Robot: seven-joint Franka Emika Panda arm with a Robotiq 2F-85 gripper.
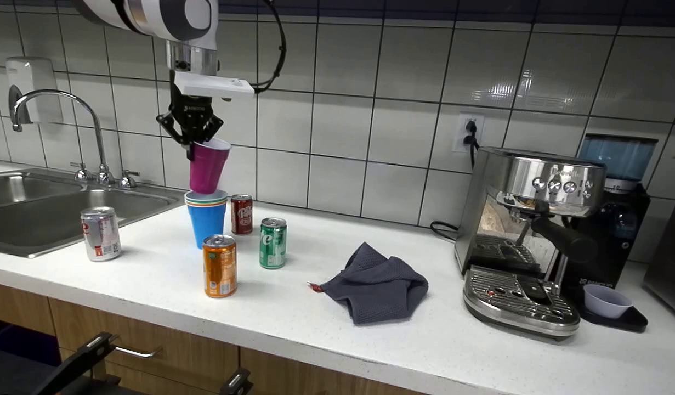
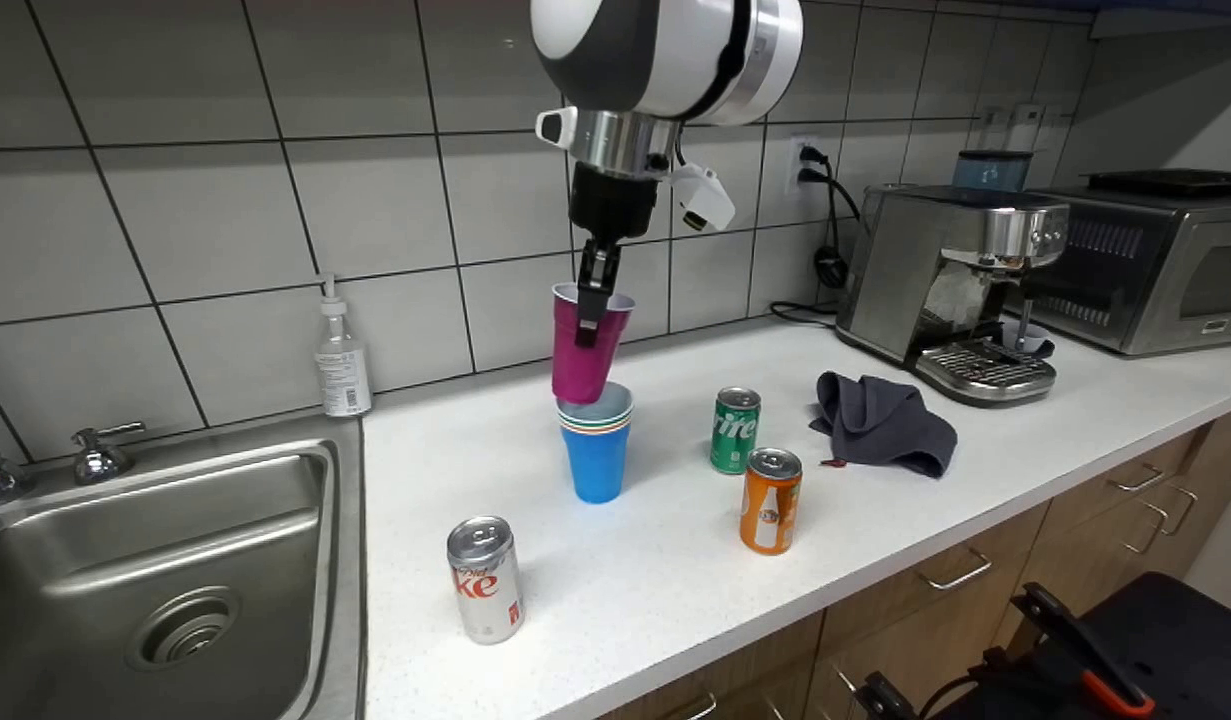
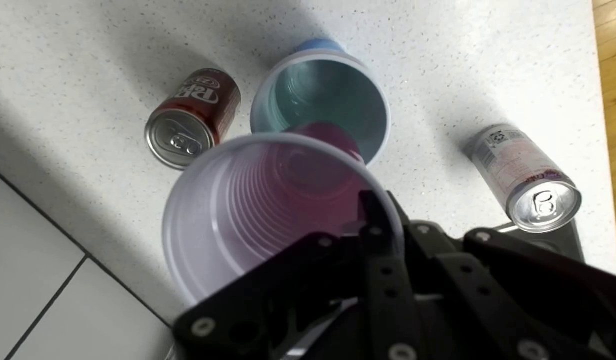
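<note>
A magenta cup (image 1: 208,171) with a pale inside hangs over the cup stack. My gripper (image 2: 590,325) is shut on its wall, one finger inside the rim and one outside, as the wrist view shows of this cup (image 3: 222,215). Mouth up, it leans a little. Beneath it stands a short stack of nested cups (image 1: 206,222), blue outermost, with a teal-looking inside (image 3: 313,90). In both exterior views the magenta base overlaps the stack's mouth; whether they touch, I cannot tell. A dark red can (image 3: 195,117) stands close beside the stack.
Around the stack stand a silver can (image 2: 485,580), an orange can (image 1: 220,269) and a green can (image 1: 273,243). A dark cloth (image 1: 378,285) lies crumpled toward the espresso machine (image 1: 529,236). The sink (image 2: 175,470) and soap bottle (image 2: 342,360) flank the other side; tiled wall behind.
</note>
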